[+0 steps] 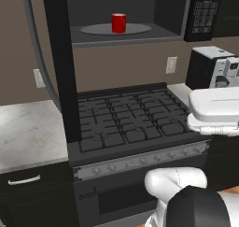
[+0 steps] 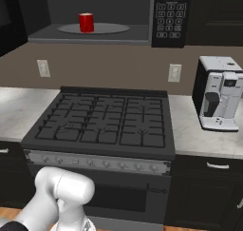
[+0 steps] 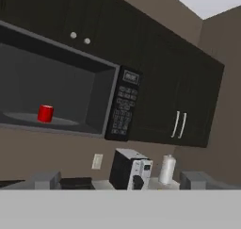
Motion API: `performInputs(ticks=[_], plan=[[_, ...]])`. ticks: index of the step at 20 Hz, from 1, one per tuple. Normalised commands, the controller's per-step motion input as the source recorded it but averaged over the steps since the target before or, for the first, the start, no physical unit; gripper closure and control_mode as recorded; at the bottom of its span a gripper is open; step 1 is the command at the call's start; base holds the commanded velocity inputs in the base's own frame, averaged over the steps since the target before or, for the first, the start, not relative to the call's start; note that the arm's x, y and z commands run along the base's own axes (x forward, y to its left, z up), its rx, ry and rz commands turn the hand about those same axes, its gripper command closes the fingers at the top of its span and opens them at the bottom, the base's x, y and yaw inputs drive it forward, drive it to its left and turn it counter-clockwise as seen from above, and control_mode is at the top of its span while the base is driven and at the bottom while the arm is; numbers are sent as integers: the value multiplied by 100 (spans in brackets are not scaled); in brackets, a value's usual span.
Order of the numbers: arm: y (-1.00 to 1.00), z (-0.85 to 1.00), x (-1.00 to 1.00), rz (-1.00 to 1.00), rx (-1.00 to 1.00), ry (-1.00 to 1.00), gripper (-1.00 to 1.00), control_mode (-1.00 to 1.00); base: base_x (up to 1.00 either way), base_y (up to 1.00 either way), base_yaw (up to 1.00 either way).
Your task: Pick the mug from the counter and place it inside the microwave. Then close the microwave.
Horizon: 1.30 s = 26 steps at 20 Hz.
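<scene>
Left base view: mug (image 1: pixel 119 23) stands upright on the turntable (image 1: pixel 93 30) inside the microwave (image 1: pixel 205 13). Microwave door (image 1: pixel 58 58) hangs open, seen edge-on at the left of the cavity, above the stove (image 1: pixel 130 121). Counter (image 1: pixel 28 128) lies left of the stove.

Right base view: mug in the same place, on the plate, cavity open. Keypad (image 2: pixel 168 11) to the right of the cavity. Coffee machine (image 2: pixel 218 94) on the counter, right of the stove.

Hand view: tool (image 3: pixel 120 181) points up at the microwave from below and well back. Its fingertips (image 3: pixel 47 180) stand wide apart with nothing between them: open, empty. Mug sits up and left of the tool, well apart.

Judgement: placing is done; step in hand is closing the microwave. Next move calls for swinging the tool left, behind the door's outer face, then pushing it shut without entering the cavity.
</scene>
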Motion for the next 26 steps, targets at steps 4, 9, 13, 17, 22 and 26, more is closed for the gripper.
performInputs(ticks=[4, 9, 13, 17, 22, 26], plan=[[0, -4, -22, -29, 0, -5, -100, -100, 0, 0, 0], [0, -5, -29, -27, 0, -14, -100, -100, 0, 0, 0], [0, -4, -27, -25, 0, -15, -100, -100, 0, 0, 0], [0, -7, -8, -24, 0, -11, -100, -100, 0, 0, 0], [2, -2, -1, -11, 0, -6, -100, -100, 0, 0, 0], [29, 0, -19, 0, 0, -2, -100, -100, 0, 0, 0]])
